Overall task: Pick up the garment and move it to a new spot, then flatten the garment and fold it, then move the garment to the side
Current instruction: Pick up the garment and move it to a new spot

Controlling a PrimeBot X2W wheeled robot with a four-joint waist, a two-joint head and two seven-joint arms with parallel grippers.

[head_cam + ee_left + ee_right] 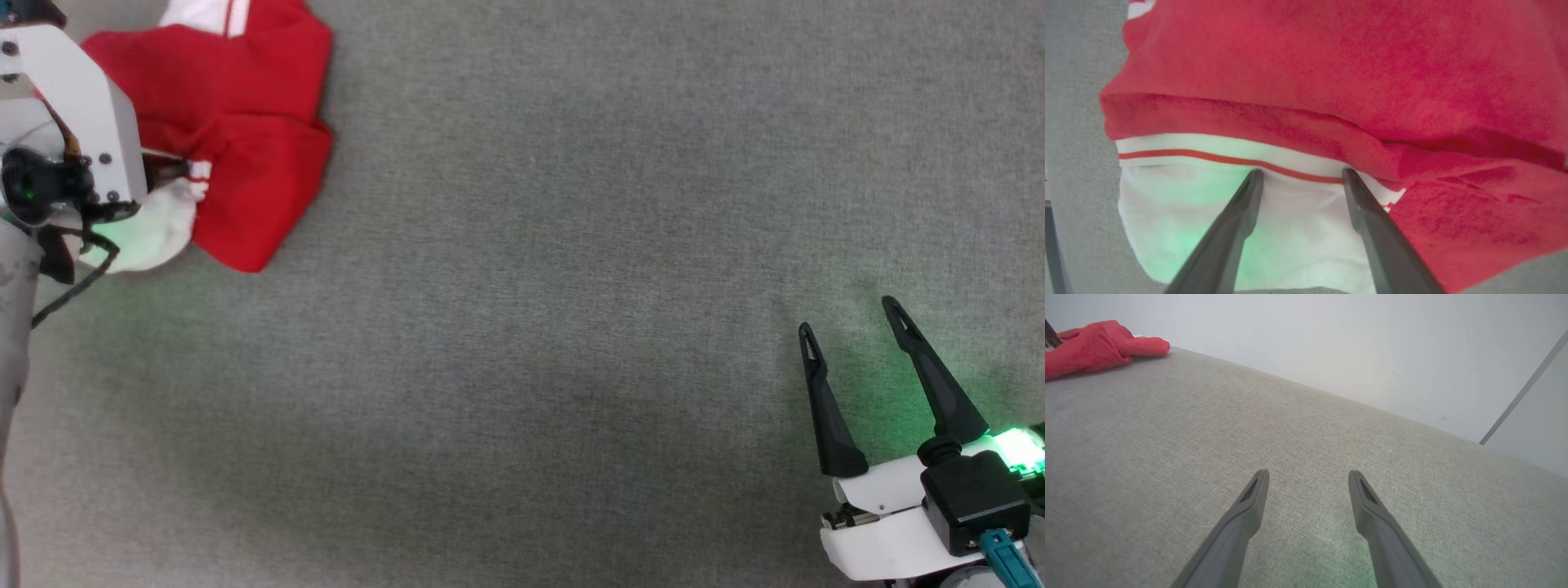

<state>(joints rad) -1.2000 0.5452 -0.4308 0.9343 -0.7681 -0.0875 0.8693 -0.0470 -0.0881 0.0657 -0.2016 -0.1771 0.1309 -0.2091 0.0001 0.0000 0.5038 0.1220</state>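
Left claw: the left gripper (1302, 173) had its two dark fingers spread apart and gripped nothing; both tips lay over the garment's white end panel (1298, 228), one just short of its thin red stripe (1208, 157), the other across it. Whether they touched the cloth could not be told.
Left wrist: its pale housing (82, 106) stood over the garment's white-panel end and hid part of it.
Garment: the garment (245, 122) lay bunched in soft red folds on the grey cloth surface (531, 367), with a second white panel (204, 15) at the end away from the claw.
Glow: green light tinted the white panel beneath the fingers.
Right claw: the right gripper (849, 316) was also spread and empty, well apart from the garment, over bare grey cloth.
Wall: a pale wall (1331, 343) rose beyond the garment.
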